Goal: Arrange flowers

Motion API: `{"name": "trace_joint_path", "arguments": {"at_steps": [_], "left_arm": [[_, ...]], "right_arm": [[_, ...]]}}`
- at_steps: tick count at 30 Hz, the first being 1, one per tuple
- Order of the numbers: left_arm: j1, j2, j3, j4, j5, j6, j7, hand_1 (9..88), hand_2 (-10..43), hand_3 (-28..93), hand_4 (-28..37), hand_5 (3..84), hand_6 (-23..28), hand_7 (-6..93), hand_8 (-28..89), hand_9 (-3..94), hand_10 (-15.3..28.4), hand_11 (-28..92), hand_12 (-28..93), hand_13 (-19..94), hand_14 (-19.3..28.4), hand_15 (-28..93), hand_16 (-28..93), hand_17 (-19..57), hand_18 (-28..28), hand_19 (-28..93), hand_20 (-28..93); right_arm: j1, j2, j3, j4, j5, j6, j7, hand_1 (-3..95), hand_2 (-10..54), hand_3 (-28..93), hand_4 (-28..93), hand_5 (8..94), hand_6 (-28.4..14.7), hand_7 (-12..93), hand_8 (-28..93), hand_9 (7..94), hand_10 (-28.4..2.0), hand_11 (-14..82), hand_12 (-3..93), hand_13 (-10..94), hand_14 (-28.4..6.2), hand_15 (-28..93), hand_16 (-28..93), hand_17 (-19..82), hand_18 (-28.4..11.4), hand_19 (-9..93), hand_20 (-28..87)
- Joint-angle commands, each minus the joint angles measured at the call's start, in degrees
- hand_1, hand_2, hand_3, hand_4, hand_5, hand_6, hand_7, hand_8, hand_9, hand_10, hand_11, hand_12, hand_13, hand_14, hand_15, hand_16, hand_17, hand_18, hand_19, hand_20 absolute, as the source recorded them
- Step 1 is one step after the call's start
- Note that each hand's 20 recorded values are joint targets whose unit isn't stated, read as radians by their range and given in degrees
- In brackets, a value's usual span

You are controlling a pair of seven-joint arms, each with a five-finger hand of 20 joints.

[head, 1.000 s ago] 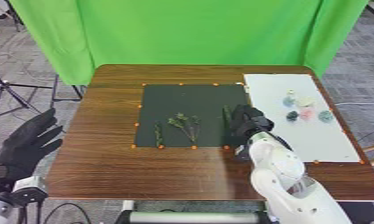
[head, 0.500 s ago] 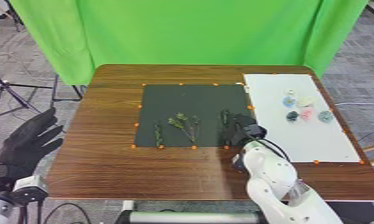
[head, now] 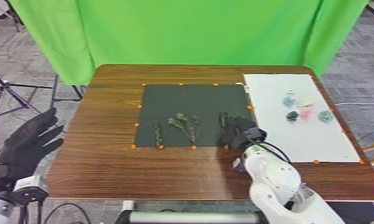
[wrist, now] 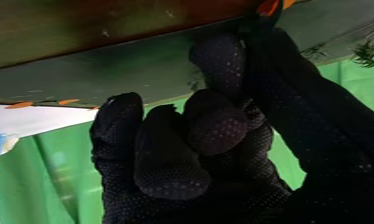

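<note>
Right hand (head: 243,129), black fabric glove: located right of centre in the lower half of the head view frame, over the lower right part of the dark rectangular mat (head: 179,97). State: clenched, with thumb and a fingertip pinching the slim dark green leafy stem (head: 223,119). In the head view, this stem lies roughly upright in the frame, directly left of the glove and near the mat's right edge. In the right wrist view, the fingers (wrist: 170,165) are curled and the pinch is at the upper part of the frame, near an orange marker (wrist: 270,6).

Left hand (head: 25,139), black fabric glove: located at the lower left of the head view frame, beside the brown wooden table (head: 95,170). State: released, fingers extended and spread.

Remaining greenery: a branching green sprig (head: 184,123) lies on the mat near the centre of the frame; a narrow green leafy stem (head: 159,134) lies to its left, well apart from the pinched stem.

Flower heads: a white rectangular sheet (head: 308,145) at the right of the frame carries a pale blue flower head (head: 288,101), a cream one (head: 305,102), a pink one (head: 306,115), a dark teal one (head: 293,116) and a grey-green one (head: 326,116). A bright green curtain (head: 201,35) spans the upper part of the frame
</note>
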Motion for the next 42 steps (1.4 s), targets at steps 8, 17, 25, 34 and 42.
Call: {"name": "trace_joint_path", "arguments": {"at_steps": [8,17,25,34,42], "left_arm": [[0.5,-0.07,0.00,0.14,-0.04,-0.51,-0.37,21.2,-0.2,71,-28.3,20.8,0.8,20.9,-10,16.7,8.7,11,20,14,10.9,15,8,-11.1,18.3,37,10],[0.6,0.06,-0.03,0.11,-0.14,-0.39,-0.20,21.2,-0.2,70,-28.3,20.7,0.8,20.9,-10,16.7,8.7,11,20,14,10.9,15,8,-11.2,18.3,37,10],[0.5,0.01,-0.11,0.17,0.00,-0.70,-0.32,21.2,-0.3,71,-28.3,20.7,0.8,20.9,-10,16.7,8.7,11,20,14,10.8,14,8,-11.1,18.3,37,10],[0.8,0.18,-0.26,0.11,-0.14,-0.68,-0.42,21.3,-0.3,70,-28.3,20.8,0.9,21.0,-10,16.7,8.7,11,20,14,10.8,15,8,-11.1,18.2,37,10],[0.6,0.23,-0.37,0.18,-0.07,-0.99,-0.59,21.3,-0.2,71,-28.3,20.8,0.9,21.0,-10,16.7,8.7,11,20,14,10.9,15,8,-11.1,18.3,37,10]], "right_arm": [[-2.0,0.4,0.0,-0.2,-1.6,-2.2,-0.2,40.7,-9.5,79,-25,70.6,0.6,51,18,77.3,-9.1,64.0,51.7,75,-7.1,84,38,31,-21.5,84,47],[-1.7,0.4,0.0,-0.2,-3.0,-2.9,-0.5,32.9,-9.5,79,-27,70.1,0.0,47,16,75.4,-9.9,63.8,51.2,74,-7.8,84,38,30,-21.9,83,48],[-1.6,0.5,-0.1,-0.4,-5.6,-2.7,-0.1,27.0,-9.5,80,-27,70.6,-0.4,50,-11,74.3,-10.2,63.7,50.7,74,-8.1,84,38,30,-22.1,82,49],[-1.6,0.9,0.3,-1.2,-7.0,-3.8,0.9,23.1,-9.5,79,-27,70.5,-0.9,50,-12,73.8,-10.7,63.5,50.8,73,-8.4,84,38,29,-22.5,82,49],[-3.0,1.9,1.0,-4.0,-6.0,-4.2,-0.5,22.6,-9.5,79,-27,70.0,-1.1,49,-12,72.8,-11.2,63.3,50.7,73,-8.8,84,39,29,-22.7,82,49]]}}
